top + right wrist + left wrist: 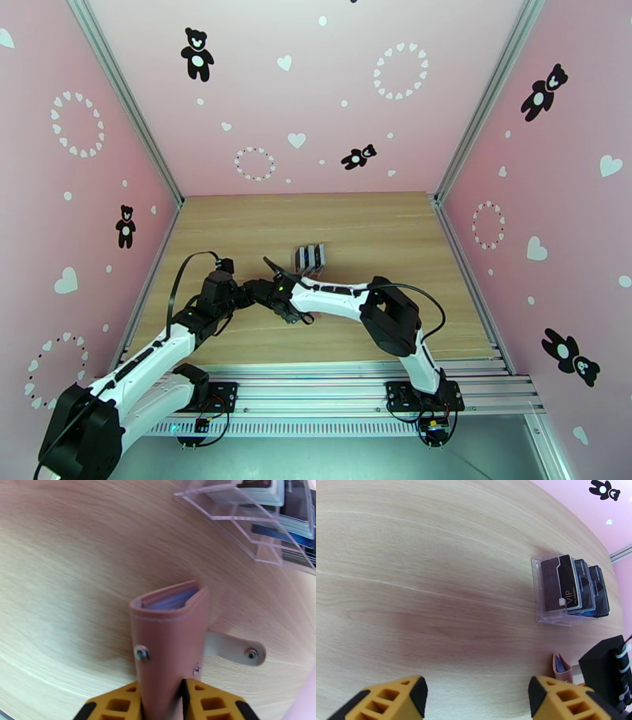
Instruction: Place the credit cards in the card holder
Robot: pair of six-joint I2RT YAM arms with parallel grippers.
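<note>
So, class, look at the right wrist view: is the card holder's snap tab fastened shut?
No, the snap tab sticks out loose beside the card holder, unfastened.

**Tan-pink leather-like card holder** (170, 638), between the fingers of the right gripper (162, 689): smooth matt skin, a fine stitched seam along the edge, small shiny metal snap studs on the body and tab, and pale bluish translucent plastic layers at the open top.

**Fingers** (213, 701): matt yellow-orange moulded plastic with lattice hollows and black facings. Those of the left gripper (477, 689) are alike.

**Ahead of the left gripper:** clear glossy acrylic slotted stand (549, 618) holding dark and blue glossy plastic cards (557, 584).

**Beneath both grippers:** pale wood-grain tabletop (434, 559), smooth with a low sheen.
</note>
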